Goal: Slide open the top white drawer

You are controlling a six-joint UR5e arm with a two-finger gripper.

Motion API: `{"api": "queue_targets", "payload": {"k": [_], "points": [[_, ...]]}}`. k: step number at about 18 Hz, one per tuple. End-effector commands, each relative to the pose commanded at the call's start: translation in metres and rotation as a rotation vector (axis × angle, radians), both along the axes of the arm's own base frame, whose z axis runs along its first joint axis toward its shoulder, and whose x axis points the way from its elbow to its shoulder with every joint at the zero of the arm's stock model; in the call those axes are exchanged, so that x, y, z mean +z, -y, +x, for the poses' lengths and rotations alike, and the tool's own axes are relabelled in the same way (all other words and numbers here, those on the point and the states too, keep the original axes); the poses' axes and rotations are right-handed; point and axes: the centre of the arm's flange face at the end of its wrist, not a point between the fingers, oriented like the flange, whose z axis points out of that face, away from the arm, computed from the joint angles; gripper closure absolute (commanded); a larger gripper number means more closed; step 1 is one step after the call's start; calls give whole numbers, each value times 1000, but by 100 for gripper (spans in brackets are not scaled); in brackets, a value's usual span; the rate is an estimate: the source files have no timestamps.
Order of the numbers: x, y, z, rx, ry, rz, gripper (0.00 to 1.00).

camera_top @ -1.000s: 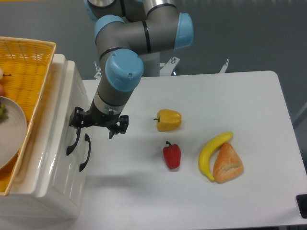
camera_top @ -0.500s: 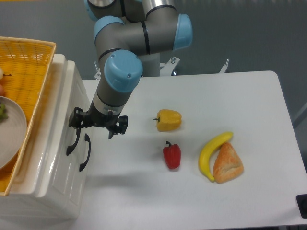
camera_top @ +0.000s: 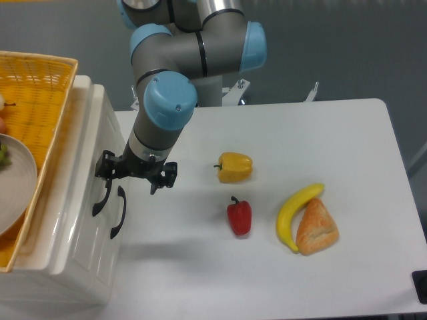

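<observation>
The top white drawer (camera_top: 91,225) is in the glossy white cabinet at the left, its front flush with the cabinet. Its curved black handle (camera_top: 101,197) is the left one of the two handles. My gripper (camera_top: 137,173) hangs just above and to the right of that handle, open, jaws spread wide. The left fingertip (camera_top: 105,168) is right at the handle's upper end; I cannot tell whether it touches. Nothing is held between the fingers.
The second drawer's black handle (camera_top: 119,213) lies just right of the first. A yellow wicker basket (camera_top: 40,87) with a plate sits on top of the cabinet. On the table lie a yellow pepper (camera_top: 235,167), a red pepper (camera_top: 239,216), a banana (camera_top: 293,211) and bread (camera_top: 316,228).
The arm and gripper have crept a few pixels to the left, toward the cabinet. The drawer and the food have not moved.
</observation>
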Motion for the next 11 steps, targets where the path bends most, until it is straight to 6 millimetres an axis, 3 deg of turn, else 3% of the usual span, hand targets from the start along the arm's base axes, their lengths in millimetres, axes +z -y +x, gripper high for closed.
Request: {"api": "queue_targets", "payload": {"k": [11], "points": [[-6, -2, 0, -3, 4, -8, 0]]}}
